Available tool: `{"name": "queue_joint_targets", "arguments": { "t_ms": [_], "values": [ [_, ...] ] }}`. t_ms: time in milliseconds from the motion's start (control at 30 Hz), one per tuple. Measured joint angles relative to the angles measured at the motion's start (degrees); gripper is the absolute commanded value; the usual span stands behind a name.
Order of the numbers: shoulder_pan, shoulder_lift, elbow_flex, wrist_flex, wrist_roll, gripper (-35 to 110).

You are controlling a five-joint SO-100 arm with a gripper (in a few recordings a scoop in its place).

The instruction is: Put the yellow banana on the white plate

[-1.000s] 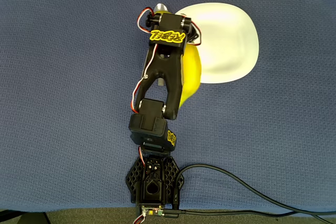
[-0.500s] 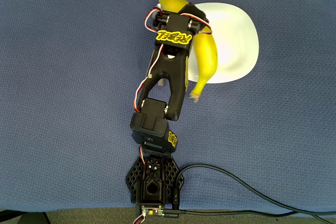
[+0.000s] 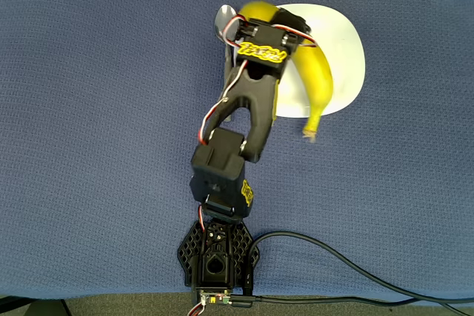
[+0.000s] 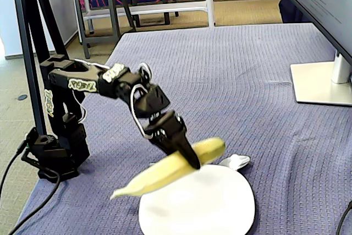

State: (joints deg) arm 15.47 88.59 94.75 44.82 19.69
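One banana [image 4: 176,167] hangs in the air, pinched near its blunt end by the claw [image 4: 187,155], whose dark fingers [image 4: 184,149] are pressed against the fruit's sides in the fixed view. It touches neither the blue cloth [image 3: 96,109] nor the plate [image 4: 203,205], though how high it sits cannot be read exactly.

The relation that matters is how the banana's long axis lies against the plate. In the overhead view the banana [image 3: 315,79] runs from the claw [image 3: 270,24] down and to the right across the plate [image 3: 348,49], and its stem tip juts past the plate's lower edge, over bare cloth. So the held end is above the plate's upper-left rim while the far end overhangs. Lowered straight down as it is, the fruit would likely rest half on the rim and could tip or roll off.

A judgement, then: the carry looks mostly done, and what remains is to shift or swing the banana so its whole length falls inside the well before letting go.

A spoon [image 3: 224,20] lies on the cloth just beside the plate, close under the wrist, and a low descent could nudge it.
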Motion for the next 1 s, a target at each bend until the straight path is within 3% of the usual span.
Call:
{"name": "queue_joint_targets", "arguments": {
  "t_ms": [233, 600, 1000],
  "values": [
    [1.5, -3.0, 0.5, -1.8, 0.5, 0],
    [0.0, -7.7, -7.6, 14.5, 18.5, 0],
    [0.2, -18.7, -21.8, 24.6, 23.6, 0]
  ]
}}
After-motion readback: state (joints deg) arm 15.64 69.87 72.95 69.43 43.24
